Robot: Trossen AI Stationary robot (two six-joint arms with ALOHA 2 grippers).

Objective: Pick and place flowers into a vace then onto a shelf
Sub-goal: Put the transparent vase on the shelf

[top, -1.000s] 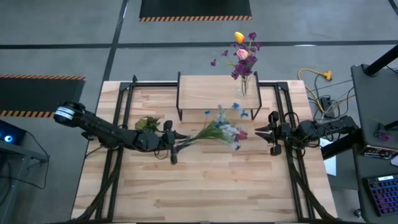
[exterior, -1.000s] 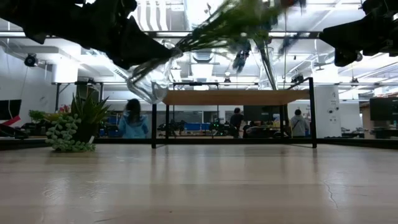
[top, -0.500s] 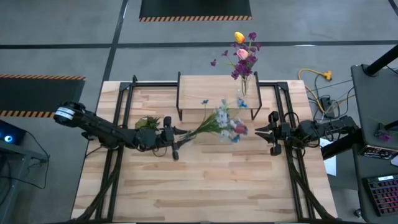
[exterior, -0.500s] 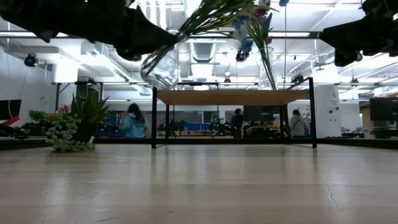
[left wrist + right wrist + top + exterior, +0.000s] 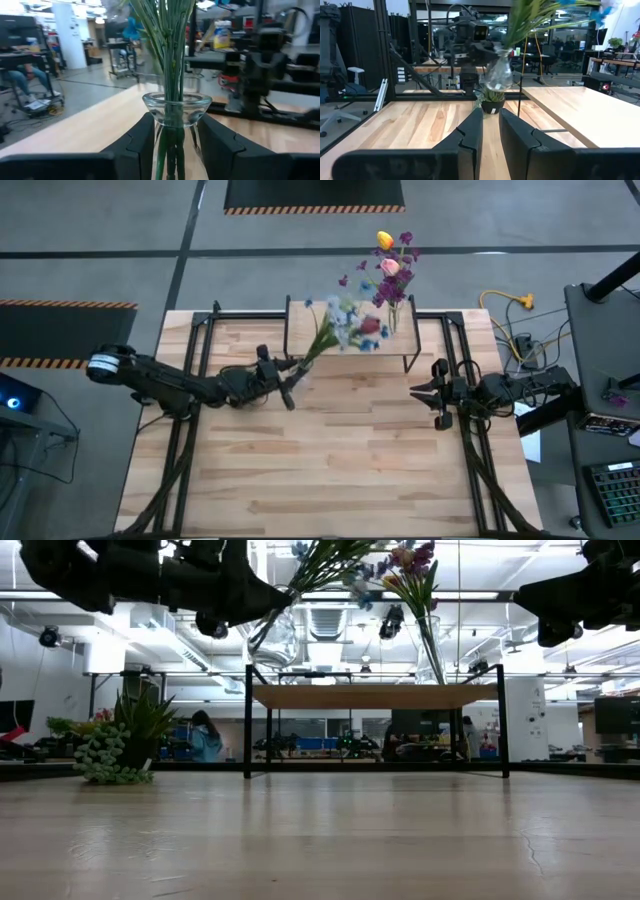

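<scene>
Left tool (image 5: 172, 145) pinching glass vase (image 5: 176, 112) of flowers (image 5: 340, 320), held tilted in air at shelf's (image 5: 320, 335) front edge. Right tool (image 5: 425, 393) waiting right of shelf, fingers nearly pressed together, gripping nothing.

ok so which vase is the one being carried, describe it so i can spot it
Start at the small wooden shelf at the table's far edge. One glass vase of purple, pink and yellow blooms stands on its right end. The carried vase is the clear one off the shelf's left front corner, tilted in the left tool, with blue and pale flowers leaning over the shelf.
</scene>
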